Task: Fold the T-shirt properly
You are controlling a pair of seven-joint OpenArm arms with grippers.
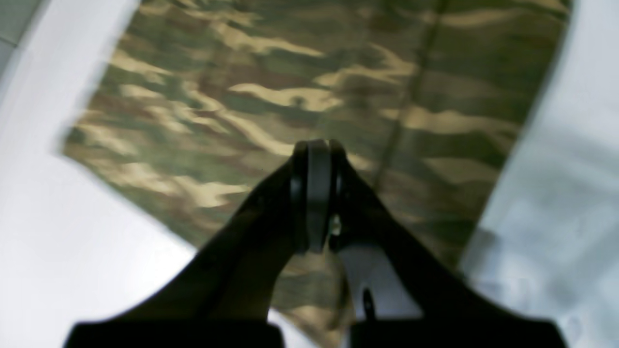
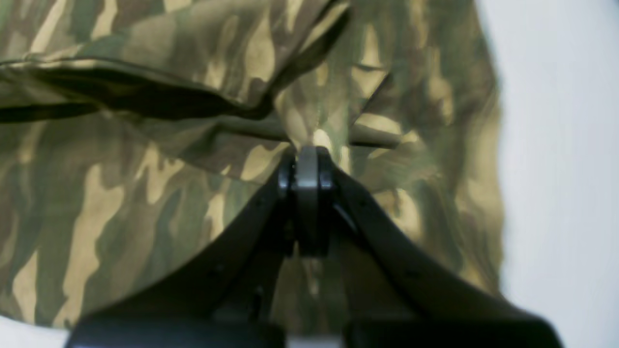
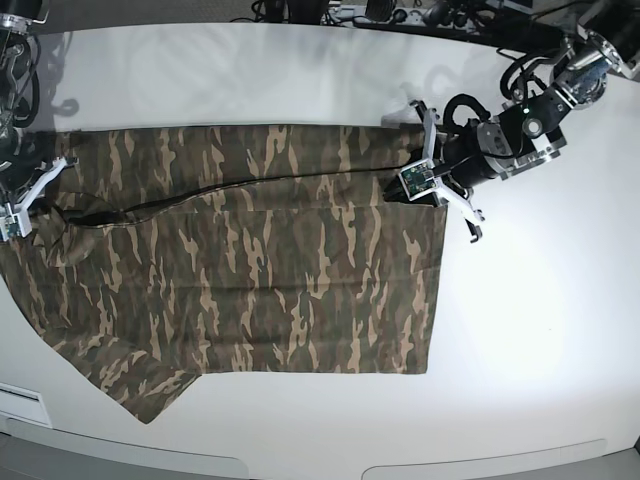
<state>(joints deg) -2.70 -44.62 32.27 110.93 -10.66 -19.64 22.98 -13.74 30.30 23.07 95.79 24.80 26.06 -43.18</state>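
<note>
Both the left hand [image 3: 425, 180] and right hand [image 3: 28, 205] are clenched on the camouflage T-shirt [image 3: 300, 290], spread on the white surface [image 3: 540, 350]. Uneven pulling could skew the fold or let its edge slip; the left view blurs, and the base view crops the left side.

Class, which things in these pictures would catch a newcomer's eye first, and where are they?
The camouflage T-shirt dominates, spread across the left and middle of the base view. Next come the two dark robot arms: one reaches in from the upper right, the other stands at the left edge.
</note>
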